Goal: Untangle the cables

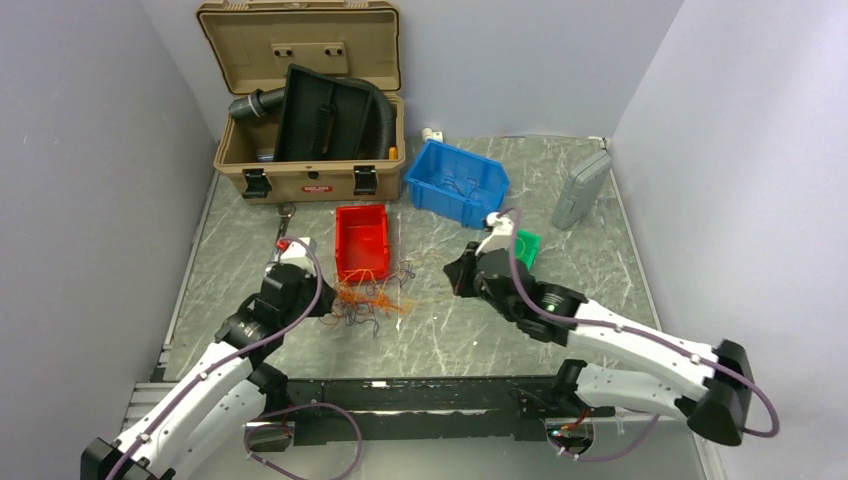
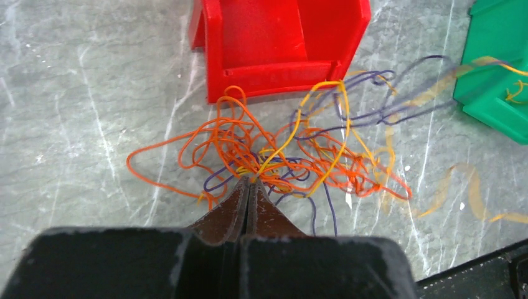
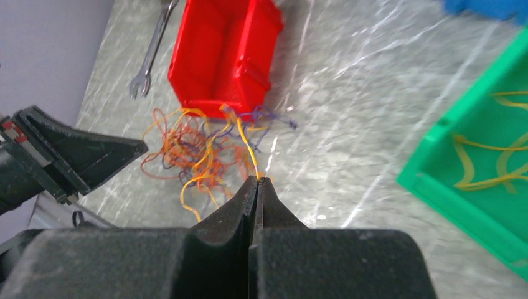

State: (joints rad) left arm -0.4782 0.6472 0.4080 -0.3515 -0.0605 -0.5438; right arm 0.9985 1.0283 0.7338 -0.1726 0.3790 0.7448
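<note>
The cables (image 1: 366, 296) lie in a loose tangle of orange, yellow and purple strands on the grey marbled table, just in front of the red bin (image 1: 361, 240). At the tangle's near edge my left gripper (image 2: 251, 180) is shut, pinching strands where several orange and yellow loops of the cables (image 2: 236, 142) meet. From the right side my right gripper (image 3: 258, 179) is shut on a single yellow strand (image 3: 248, 149) that runs back into the tangle. In the top view the left gripper (image 1: 333, 298) touches the heap and the right gripper (image 1: 452, 271) stands apart from it.
A green bin (image 1: 527, 247) holding yellow strands sits beside the right wrist. A blue bin (image 1: 456, 180) with dark strands, a tan open case (image 1: 300, 120) with a black hose, and a grey box (image 1: 580, 190) stand at the back. A wrench (image 3: 149, 62) lies left of the red bin.
</note>
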